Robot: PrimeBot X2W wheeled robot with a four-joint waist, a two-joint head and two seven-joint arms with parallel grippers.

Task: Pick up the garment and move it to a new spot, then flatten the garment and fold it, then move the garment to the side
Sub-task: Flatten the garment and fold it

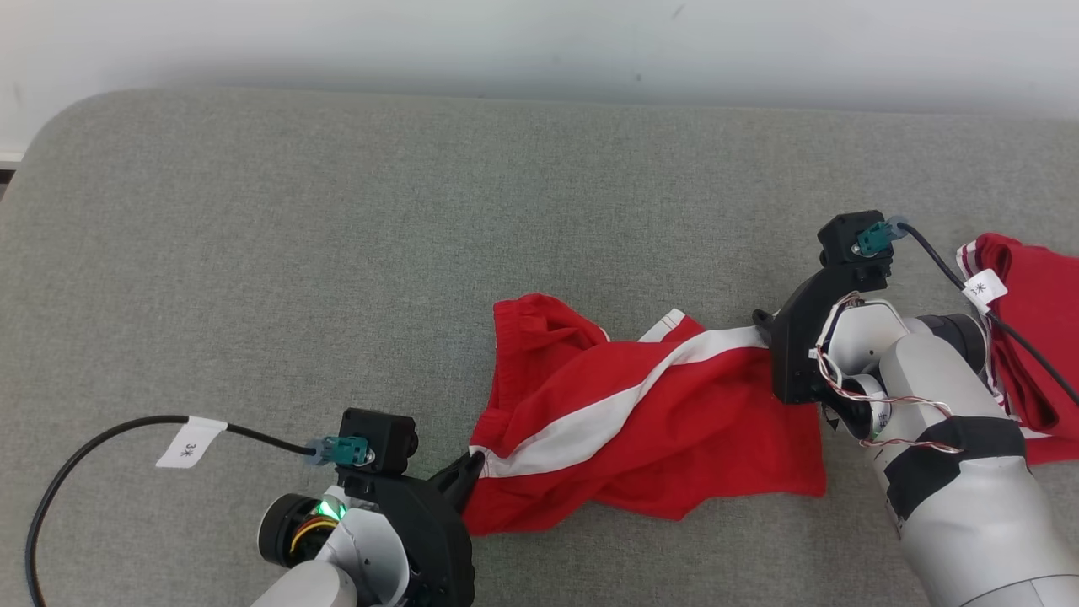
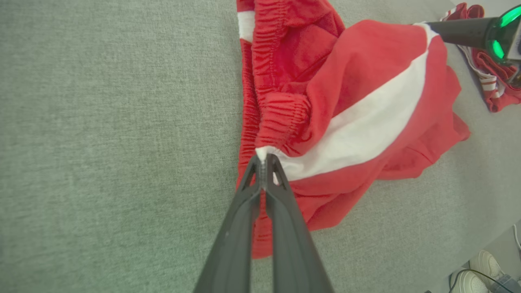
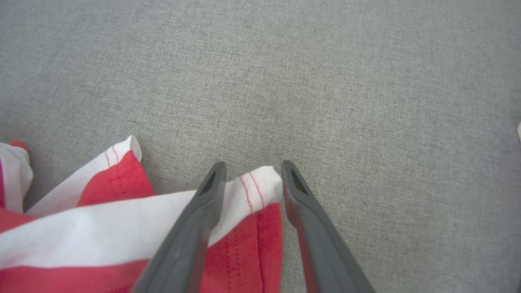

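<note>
Garment point(image 1: 641, 421) (red, white stripe) pinched by left tool point(image 2: 263, 160).

From the head, the right gripper point(image 1: 763, 323) had its fingers almost wholly hidden under its own black body, and a second red garment point(image 1: 1041, 295) lay partly behind that arm and ran off the right edge. The left arm point(image 1: 371, 548) was cut by the bottom edge. In the right wrist view the shorts point(image 3: 101, 228) ran off the left and bottom edges. Pale shoes point(image 2: 483, 264) in the left wrist view's corner were cut off.
</note>
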